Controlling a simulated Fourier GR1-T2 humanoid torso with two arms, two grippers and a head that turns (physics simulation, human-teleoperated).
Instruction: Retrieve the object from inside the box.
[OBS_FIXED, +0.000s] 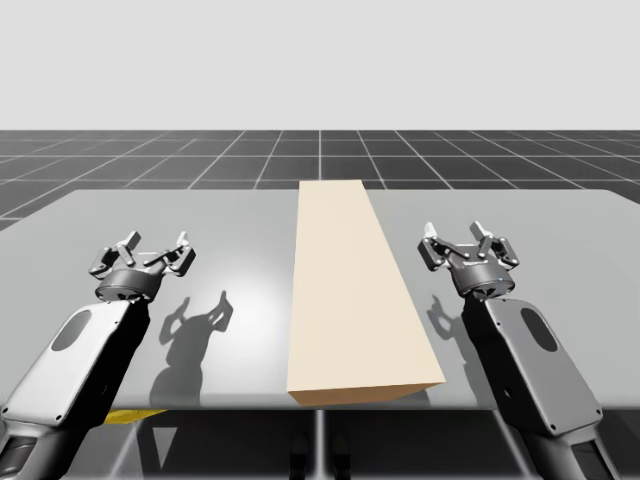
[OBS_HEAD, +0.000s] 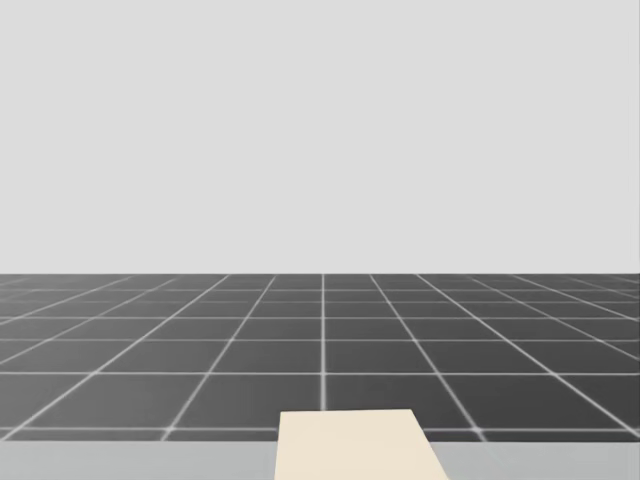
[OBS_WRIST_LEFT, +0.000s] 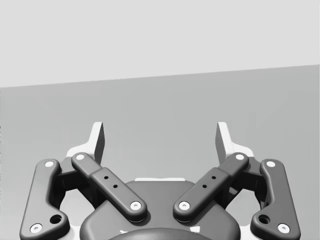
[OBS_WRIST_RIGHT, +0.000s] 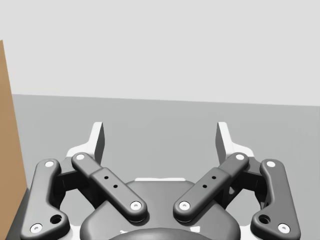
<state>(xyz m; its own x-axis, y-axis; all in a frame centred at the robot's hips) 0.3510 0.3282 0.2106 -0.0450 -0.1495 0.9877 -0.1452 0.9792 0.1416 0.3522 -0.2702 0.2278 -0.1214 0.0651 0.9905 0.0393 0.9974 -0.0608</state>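
A long tan box lies closed along the middle of the grey table, running from the near edge to the far edge. Its far end shows in the head view, and one brown side stands beside my right gripper in the right wrist view. My left gripper hovers left of the box, open and empty. My right gripper hovers right of it, also open and empty. In the wrist views both fingers of the left gripper and right gripper stand wide apart over bare table. What is inside the box is hidden.
A dark tiled floor stretches beyond the table's far edge. A small yellow patch shows below the table's near edge by my left arm. Bare grey table lies on both sides of the box.
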